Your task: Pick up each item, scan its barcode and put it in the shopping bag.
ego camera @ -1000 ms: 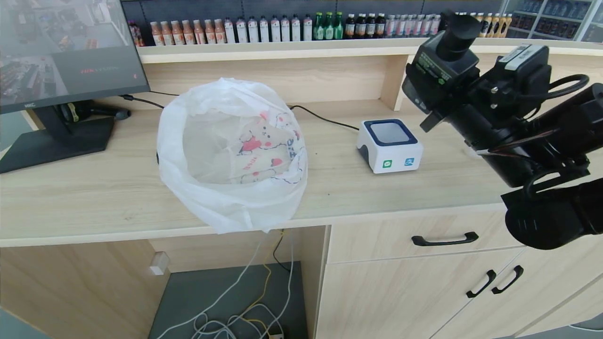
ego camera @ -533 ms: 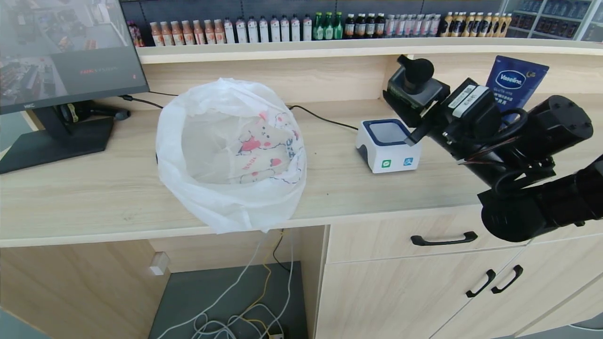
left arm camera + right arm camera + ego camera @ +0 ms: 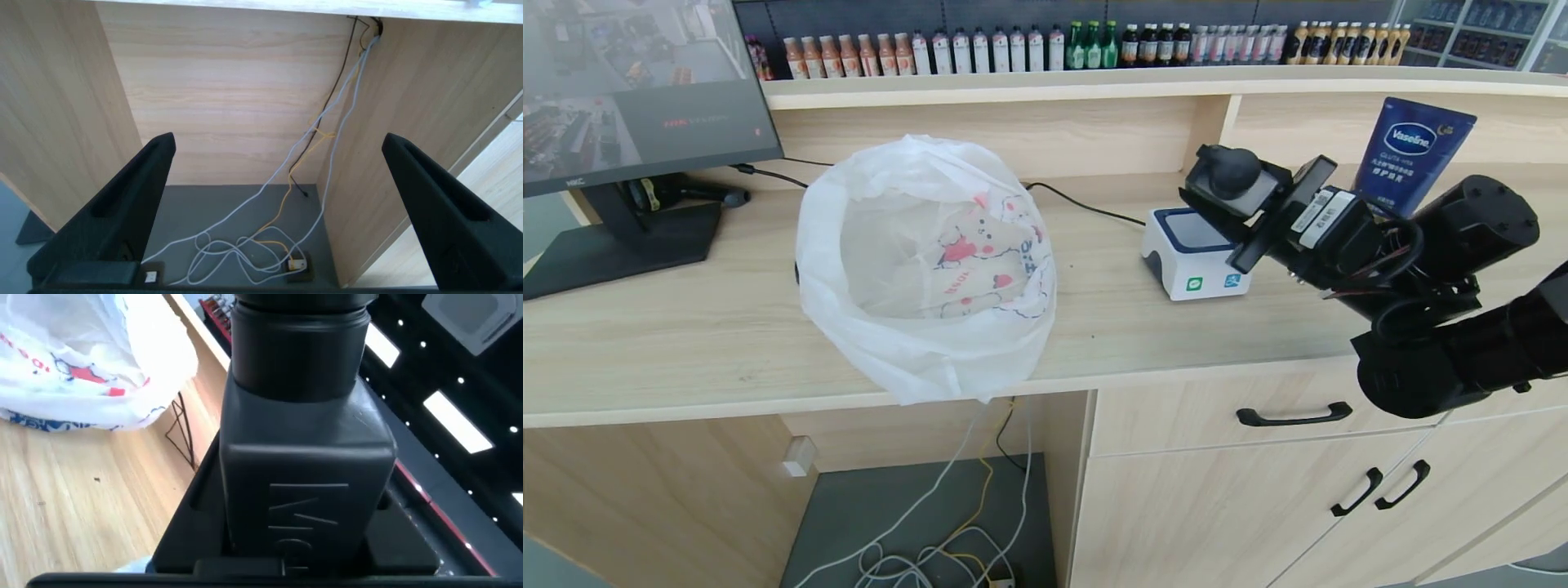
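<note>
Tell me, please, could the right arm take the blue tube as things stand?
Probably not: its hand is shut on a bottle by the scanner, so it has no free grip, though the tube stands close behind it.

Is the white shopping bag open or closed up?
Open. The shopping bag has its mouth spread wide on the counter, and the pink pictures are printed on the bag itself.

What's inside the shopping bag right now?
No item shows in the shopping bag; the red and pink cartoon print is on the bag itself. Anything in it would have to be covered by the bag's folds.
</note>
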